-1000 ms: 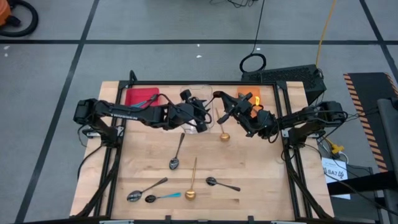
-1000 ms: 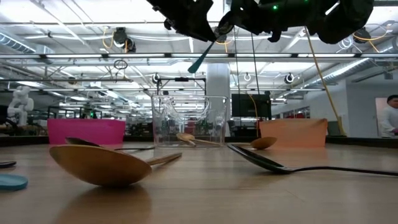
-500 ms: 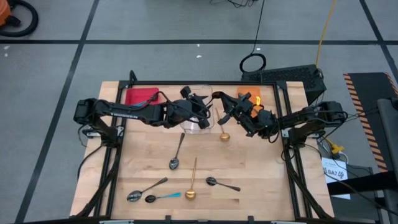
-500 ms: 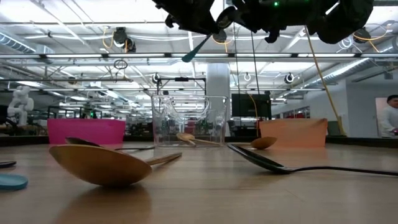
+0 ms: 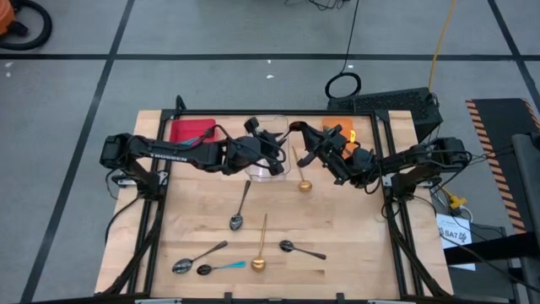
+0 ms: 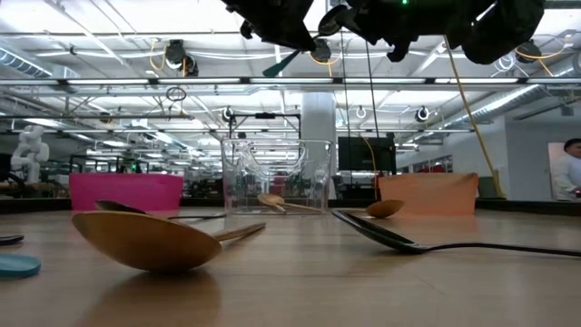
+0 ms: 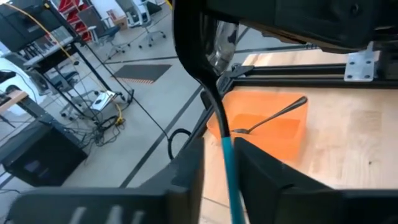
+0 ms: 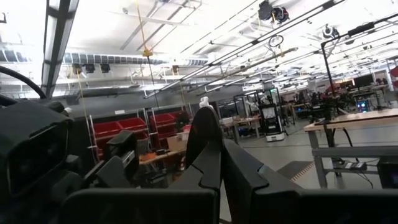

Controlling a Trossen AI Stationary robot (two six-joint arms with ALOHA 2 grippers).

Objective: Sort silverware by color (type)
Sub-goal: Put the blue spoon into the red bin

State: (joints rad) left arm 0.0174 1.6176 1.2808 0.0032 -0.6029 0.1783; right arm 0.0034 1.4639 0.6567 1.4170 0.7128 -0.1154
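A pale wooden worktop [image 5: 337,228] framed by dark rails was seen from above. Along its far edge three bins were set: a red plastic bin [image 5: 192,132], a clear plastic bin [image 5: 270,169] and an orange plastic bin [image 5: 341,133]. A gold spoon [image 5: 303,181] was laid near the clear bin. Toward the middle a dark metal spoon [image 5: 239,209] was placed. Nearer the front edge were found a silvery spoon [image 5: 196,257], a blue-handled dark spoon [image 5: 221,267], a second gold spoon [image 5: 261,245] and another dark spoon [image 5: 300,249].
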